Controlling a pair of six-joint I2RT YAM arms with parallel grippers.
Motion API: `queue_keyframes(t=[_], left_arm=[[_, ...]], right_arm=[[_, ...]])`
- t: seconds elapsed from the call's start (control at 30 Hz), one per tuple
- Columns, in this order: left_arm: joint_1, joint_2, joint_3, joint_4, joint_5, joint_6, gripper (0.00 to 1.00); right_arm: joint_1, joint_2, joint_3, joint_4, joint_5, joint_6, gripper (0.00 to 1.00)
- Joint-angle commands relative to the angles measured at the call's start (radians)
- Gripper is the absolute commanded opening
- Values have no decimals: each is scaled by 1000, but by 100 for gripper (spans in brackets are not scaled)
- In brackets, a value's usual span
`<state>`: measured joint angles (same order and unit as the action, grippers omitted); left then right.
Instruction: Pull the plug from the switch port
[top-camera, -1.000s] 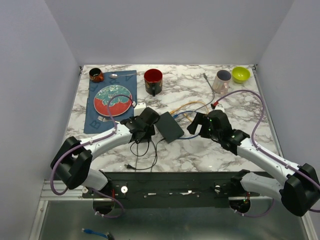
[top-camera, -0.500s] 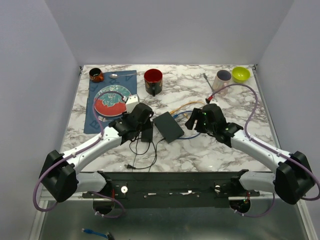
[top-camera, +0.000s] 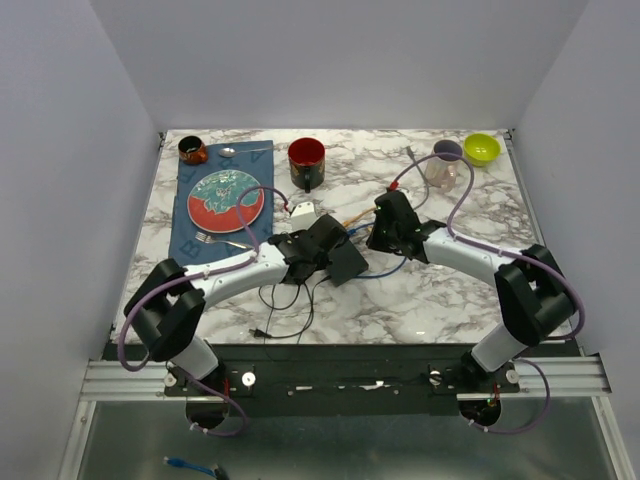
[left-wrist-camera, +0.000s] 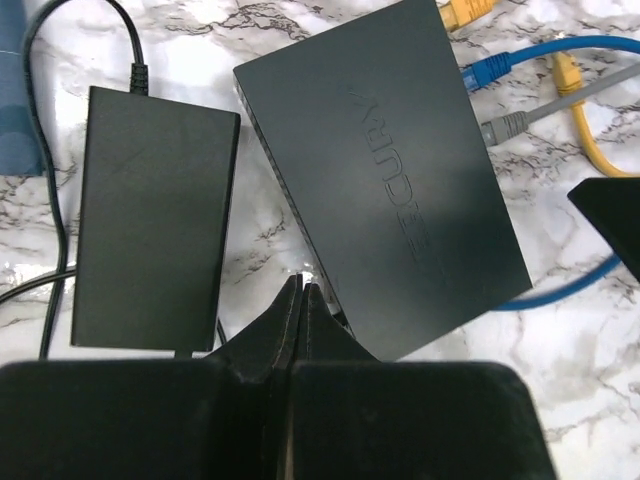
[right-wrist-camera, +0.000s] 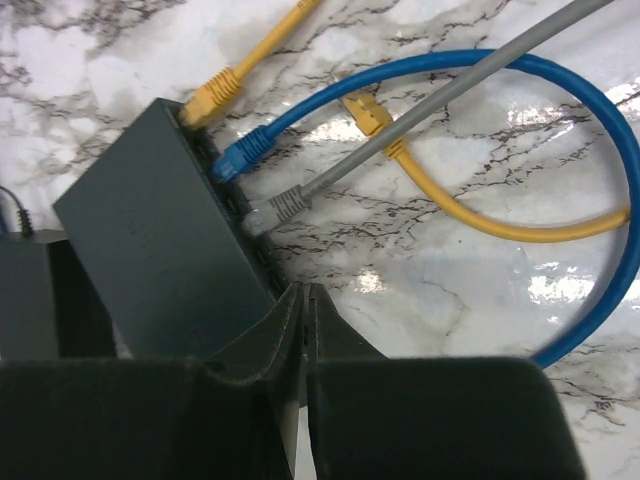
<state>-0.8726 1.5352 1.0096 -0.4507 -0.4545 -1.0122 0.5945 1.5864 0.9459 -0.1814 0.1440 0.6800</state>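
The black switch (left-wrist-camera: 380, 170) lies flat on the marble, also seen as the switch (right-wrist-camera: 160, 260) and the switch (top-camera: 342, 258). Three plugs sit in its port side: a yellow plug (right-wrist-camera: 213, 97), a blue plug (right-wrist-camera: 243, 155) and a grey plug (right-wrist-camera: 275, 208). My left gripper (left-wrist-camera: 300, 287) is shut and empty, its tips at the switch's near left edge, between it and a black power adapter (left-wrist-camera: 155, 220). My right gripper (right-wrist-camera: 303, 292) is shut on nothing, its tips at the switch's port-side corner, just short of the grey plug.
Blue cable (right-wrist-camera: 600, 180), yellow cable (right-wrist-camera: 500, 222) and grey cable (right-wrist-camera: 480, 75) loop over the marble to the right of the switch. A white block (top-camera: 303, 210), red mug (top-camera: 306, 160), plate (top-camera: 226, 200), pink mug (top-camera: 444, 160) and green bowl (top-camera: 481, 148) stand farther back.
Both arms have swung inward to the switch, the left from its left side, the right toward the ports. Both grippers have gone from open to shut.
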Motion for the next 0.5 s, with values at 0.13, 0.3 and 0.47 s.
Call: queue_keyframes(t=[0.13,0.3,0.47], left_arm=[[4,83,26,-57,-3,-80,0],[38,132,23,-39,55,-62,0],[53,229,60,-2,138,10,0]], right_arm=[[4,89,28,-32,22,3,13],[4,121,27,-29,-23,0,13],[4,115,-19,13,-110,4,10]])
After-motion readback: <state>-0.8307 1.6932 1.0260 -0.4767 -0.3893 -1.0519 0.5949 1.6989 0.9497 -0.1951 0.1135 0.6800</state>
